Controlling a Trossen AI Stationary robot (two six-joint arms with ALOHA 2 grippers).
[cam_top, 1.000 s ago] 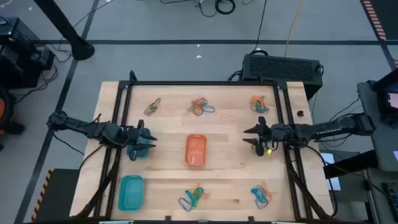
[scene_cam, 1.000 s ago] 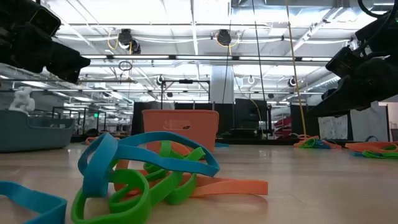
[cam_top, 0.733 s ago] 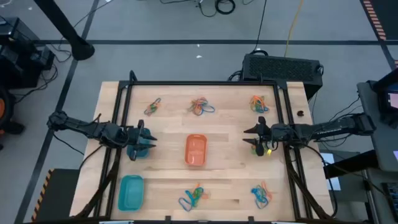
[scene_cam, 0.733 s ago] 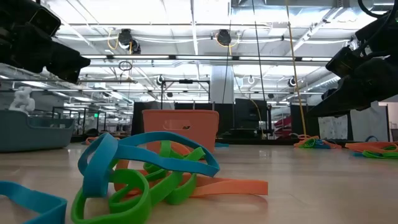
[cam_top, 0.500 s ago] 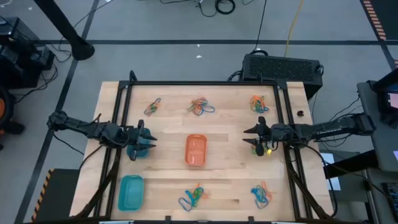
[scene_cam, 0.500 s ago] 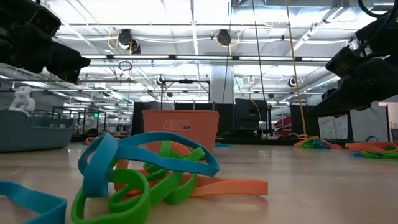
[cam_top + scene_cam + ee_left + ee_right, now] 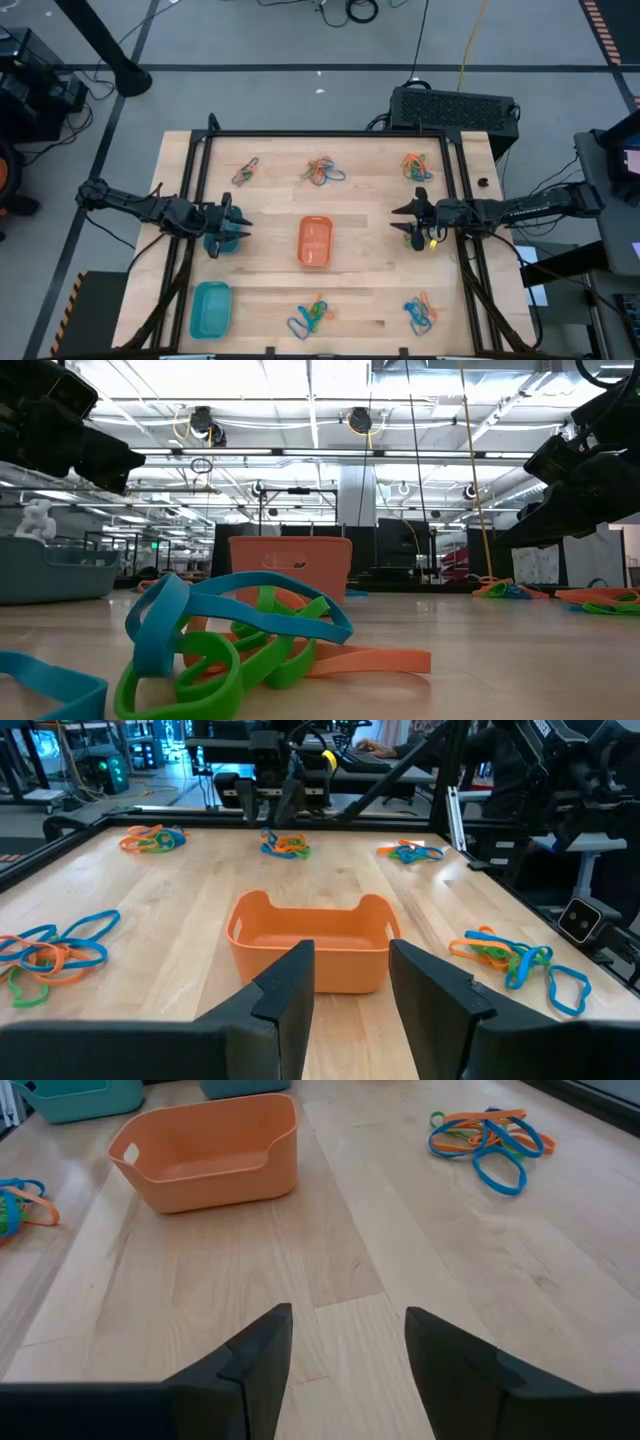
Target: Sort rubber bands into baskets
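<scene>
Orange basket (image 7: 315, 241) sits at the middle of the table (image 7: 370, 205), and I place everything else from it. My left gripper (image 7: 232, 228) hangs to its left, directly over the blue-teal basket (image 7: 222, 243), fingers (image 7: 285, 995) apart with nothing between them. My right gripper (image 7: 405, 223) hangs about as far to the basket's right, fingers (image 7: 258, 1352) also spread and empty; a yellow part shows on its body. Both point inward at the orange basket.

Rubber bands lie in six clumps around it: three along the far side, a small one far-left (image 7: 245, 170), one straight beyond the basket (image 7: 324, 171) and one far-right (image 7: 416, 166); on the near side, one just in front of the basket (image 7: 312, 316) and one near-right (image 7: 421, 312). The teal rectangular basket (image 7: 210, 308) stands near-left of the orange one. From table height I see a blue, green and orange tangle (image 7: 232, 643) right before the lens, the orange basket behind it.
</scene>
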